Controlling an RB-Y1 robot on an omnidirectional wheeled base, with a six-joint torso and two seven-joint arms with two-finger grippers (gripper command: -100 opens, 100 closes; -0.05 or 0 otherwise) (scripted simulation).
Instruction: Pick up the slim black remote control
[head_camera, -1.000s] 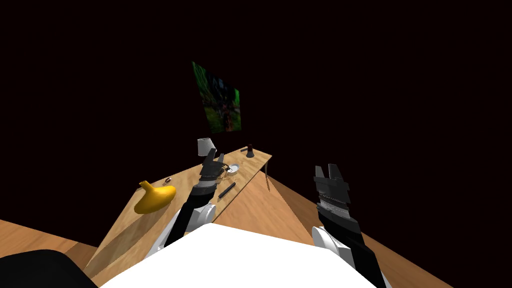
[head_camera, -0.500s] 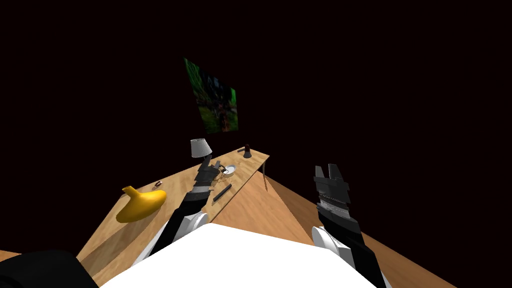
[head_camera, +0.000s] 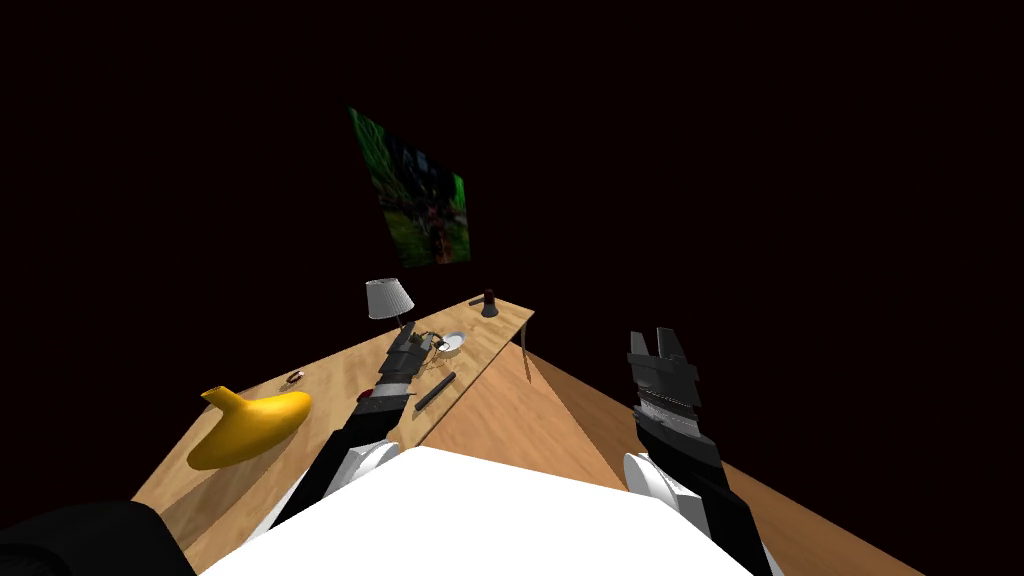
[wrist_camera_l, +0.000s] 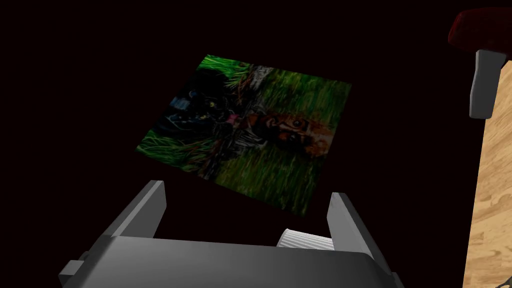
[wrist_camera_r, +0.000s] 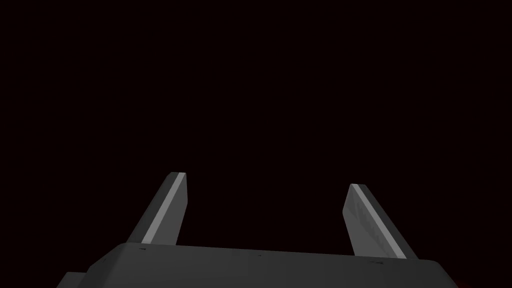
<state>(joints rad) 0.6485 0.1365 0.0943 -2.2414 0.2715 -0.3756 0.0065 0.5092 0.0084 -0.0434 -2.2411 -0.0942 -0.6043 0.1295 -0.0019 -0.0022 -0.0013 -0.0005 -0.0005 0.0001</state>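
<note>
On the table (head_camera: 338, 372), remote (head_camera: 435, 391) beside left gripper (head_camera: 414, 339) (fingers apart).

**No writing can be read**

No letters, numbers, brands or signs can be made out on any surface. The dim green picture (head_camera: 410, 190) on the wall shows foliage and an orange shape, with no lettering. The slim black remote control (head_camera: 435, 391) lying on the light wooden worktop (head_camera: 335, 375) is too small for any button marks or label to be read.
</note>
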